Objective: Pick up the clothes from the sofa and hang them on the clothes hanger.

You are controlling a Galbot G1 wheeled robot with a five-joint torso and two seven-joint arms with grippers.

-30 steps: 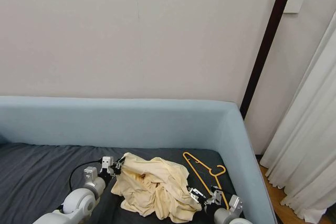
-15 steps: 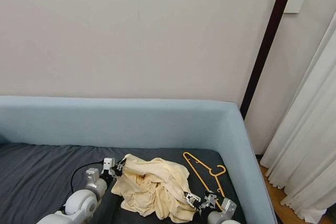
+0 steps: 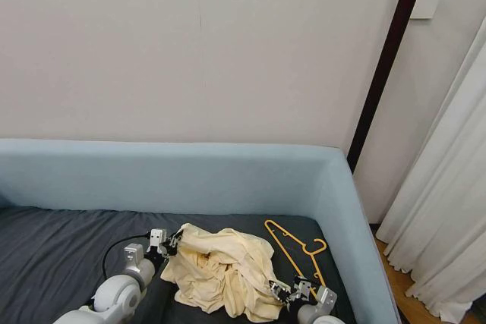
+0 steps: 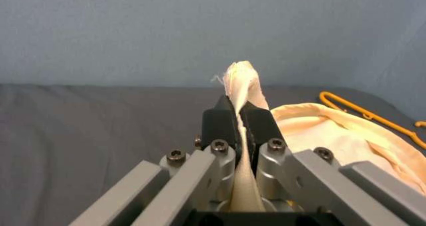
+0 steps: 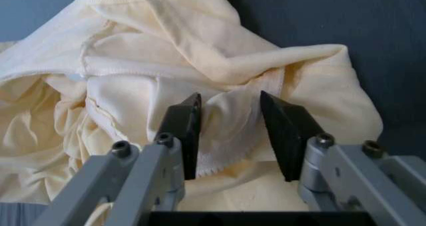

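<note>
A plain off-white wall (image 3: 190,51) takes up the upper half of the head view. Below it, a light blue upholstered sofa (image 3: 167,176) runs across the middle of the frame, and its arm slopes down toward the lower right. Its dark grey seat cushion (image 3: 53,248) fills the lower left. A white curtain (image 3: 448,218) hangs in folds down the right edge, with a strip of wooden floor (image 3: 399,294) at its foot. A dark brown rack post (image 3: 383,66) leans from the upper right corner down to the sofa's back corner.

The pale yellow crumpled garment (image 3: 224,267) lies heaped on the seat at lower centre of the frame. Just to its right an orange plastic clothes hanger (image 3: 292,244) lies flat on the cushion, its hook toward the sofa arm.

The left gripper (image 3: 173,240) reaches in from the lower left and meets the garment's upper left edge. Its wrist view shows the black fingers (image 4: 220,121) pressed together on a pinched ridge of the yellow cloth, which sticks out past the tips, with the hanger beyond it.

The right gripper (image 3: 282,290) sits at the bottom of the frame, at the heap's lower right edge and beside the hanger's lower end. Seen from its own wrist, its black fingers (image 5: 185,128) stand moderately apart, set on either side of a hemmed fold of the garment without closing on it.
</note>
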